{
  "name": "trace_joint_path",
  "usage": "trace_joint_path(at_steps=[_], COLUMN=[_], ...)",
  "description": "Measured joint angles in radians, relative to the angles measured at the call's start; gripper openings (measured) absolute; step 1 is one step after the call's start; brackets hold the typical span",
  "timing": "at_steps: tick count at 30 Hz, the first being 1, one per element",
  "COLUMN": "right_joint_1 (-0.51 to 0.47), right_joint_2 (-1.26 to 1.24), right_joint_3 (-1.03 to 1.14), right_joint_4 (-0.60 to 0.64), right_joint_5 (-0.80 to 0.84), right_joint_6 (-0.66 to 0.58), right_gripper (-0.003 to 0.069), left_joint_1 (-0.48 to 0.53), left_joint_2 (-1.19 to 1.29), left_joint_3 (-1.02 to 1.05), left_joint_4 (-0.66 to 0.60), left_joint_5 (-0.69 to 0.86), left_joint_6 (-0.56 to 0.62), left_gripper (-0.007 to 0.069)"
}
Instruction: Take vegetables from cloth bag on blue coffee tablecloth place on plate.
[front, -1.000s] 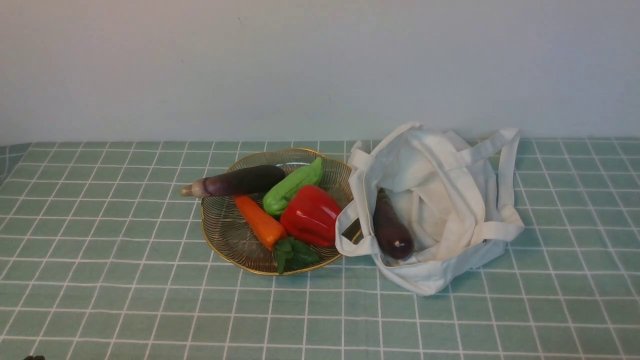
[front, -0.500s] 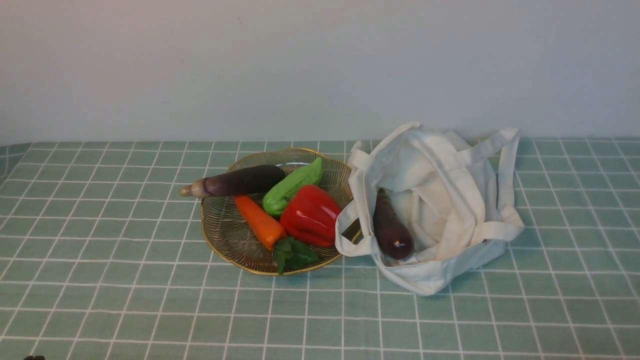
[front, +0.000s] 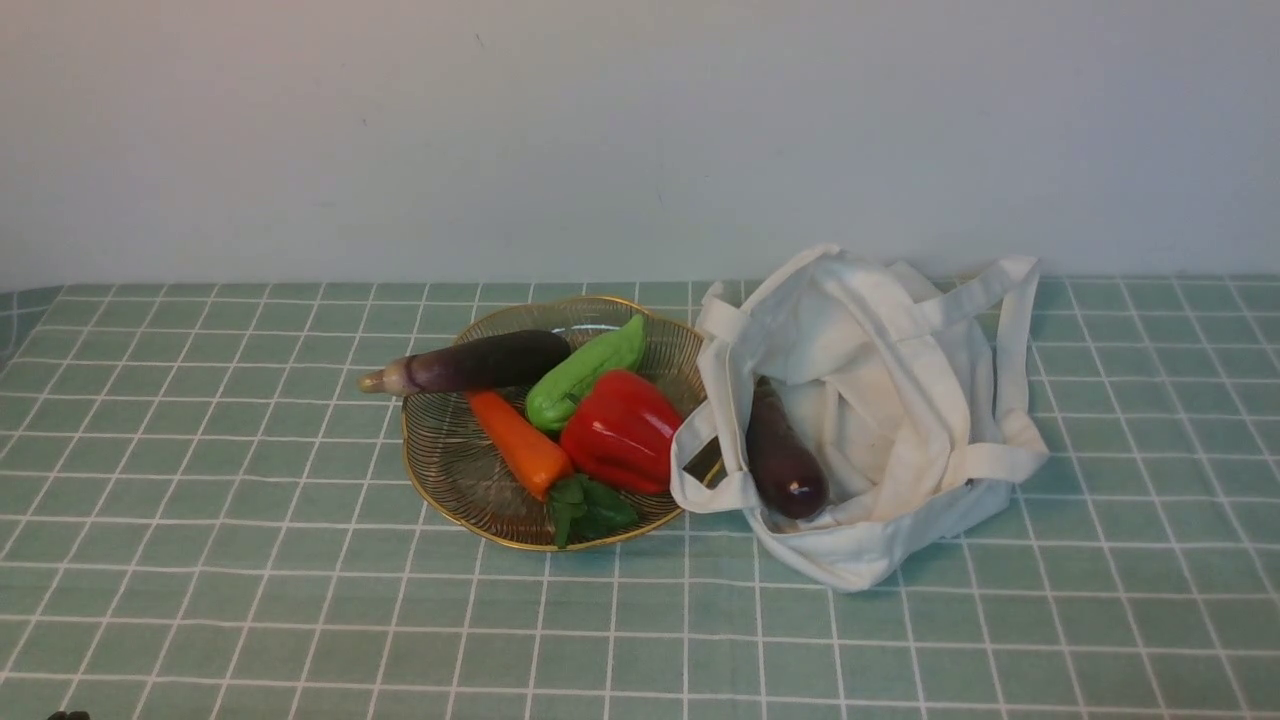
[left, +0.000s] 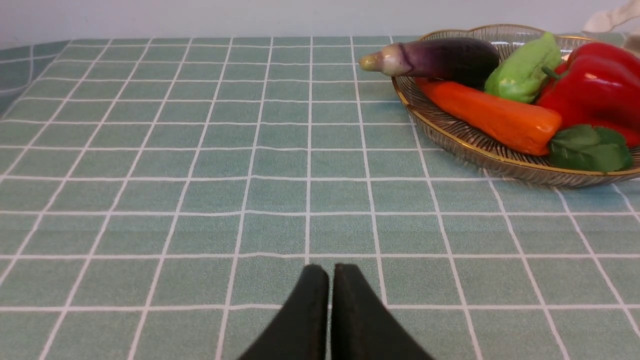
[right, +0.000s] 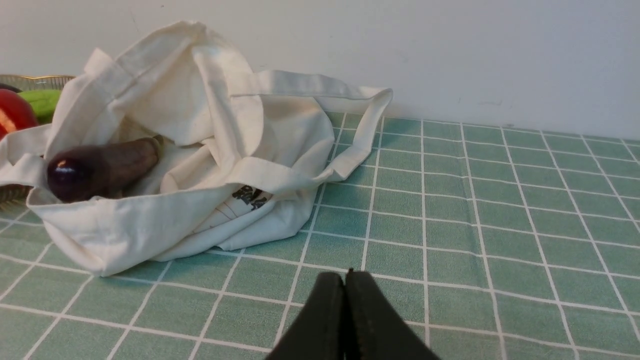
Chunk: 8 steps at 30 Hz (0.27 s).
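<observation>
Off-white cotton forms the cloth bag (front: 880, 420), slumped right of centre in the front view on the checked tablecloth (front: 250, 560), its mouth open toward the camera and one strap trailing to the right, the other looped at the left over the plate's edge. Inside the opening lies a dark purple eggplant (front: 782, 455), its glossy rounded end at the bag's near edge; the right wrist view shows the same eggplant (right: 100, 167) at the left of the frame, cradled in folds of cloth. Touching the bag's left side is the glass plate (front: 450, 470) with a gold rim. On the plate rest a green pepper (front: 585, 372), a red bell pepper (front: 622, 432), an orange carrot (front: 518, 443) with green leaves, and a longer purple eggplant (front: 470, 364) whose pale stem end juts over the plate's left rim. The green pepper leans between the long eggplant and the red pepper.

At the bottom centre of each wrist view, the left gripper (left: 330, 272) and the right gripper (right: 345, 277) show dark fingers pressed together with nothing between them, both low over bare cloth, well apart from plate and bag.
</observation>
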Motion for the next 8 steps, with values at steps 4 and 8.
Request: trace_joint_path(at_steps=[4, 8], right_joint_1=[0.0, 0.0], right_joint_2=[0.0, 0.0], right_joint_3=[0.0, 0.0], right_joint_4=[0.0, 0.0], right_joint_5=[0.0, 0.0], right_joint_6=[-0.001, -0.002], right_gripper=[-0.0015, -0.0015], left_joint_1=[0.0, 0.0], left_joint_2=[0.0, 0.0], left_joint_3=[0.0, 0.0], left_joint_4=[0.0, 0.0], left_joint_5=[0.0, 0.0], left_joint_6=[0.0, 0.0], left_gripper=[-0.0004, -0.0004])
